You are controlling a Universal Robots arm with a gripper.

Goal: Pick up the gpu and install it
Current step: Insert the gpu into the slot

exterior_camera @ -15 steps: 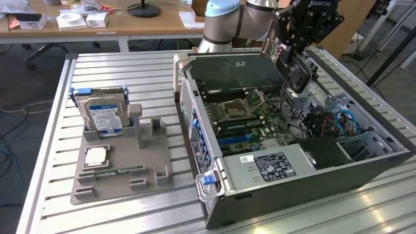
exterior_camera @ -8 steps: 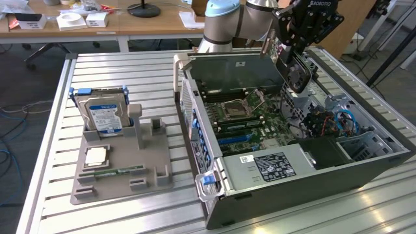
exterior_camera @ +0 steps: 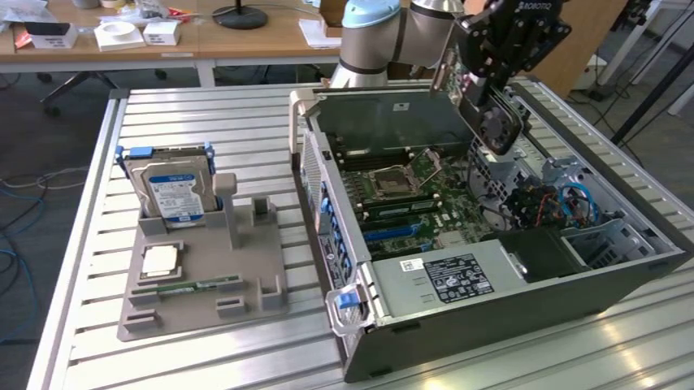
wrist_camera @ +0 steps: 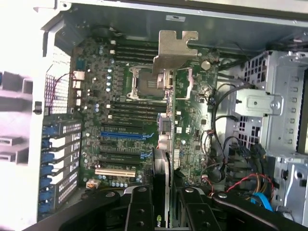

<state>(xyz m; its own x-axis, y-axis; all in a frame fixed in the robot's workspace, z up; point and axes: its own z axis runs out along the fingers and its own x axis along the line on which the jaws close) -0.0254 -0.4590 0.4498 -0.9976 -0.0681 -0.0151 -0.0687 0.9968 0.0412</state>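
Over the open computer case (exterior_camera: 521,317), we see the gripper (exterior_camera: 490,88) clenched on the gpu (exterior_camera: 502,122). The card hangs lifted above the far part of the case, with its round fan turned toward the exterior camera. The arm (exterior_camera: 375,36) reaches in from behind the case.

From the wrist, we look along the card edge-on. Its black edge runs between the two dark fingers (wrist_camera: 139,207), and its pale metal bracket (wrist_camera: 175,48) stands at the far end, over the processor socket (wrist_camera: 147,82). The motherboard (wrist_camera: 120,110) lies beneath; we see the card apart from it and not yet seated. A blue slot (wrist_camera: 120,135) lies just beside the card's line.

Toward the exterior view's left, close beside the case, a grey holder (exterior_camera: 249,305) rests on the slatted table (exterior_camera: 195,114). It carries the hard drive (exterior_camera: 174,191) upright, a square processor chip (exterior_camera: 161,260) lying flat, and the narrow green memory stick (exterior_camera: 201,286) just beside the chip.
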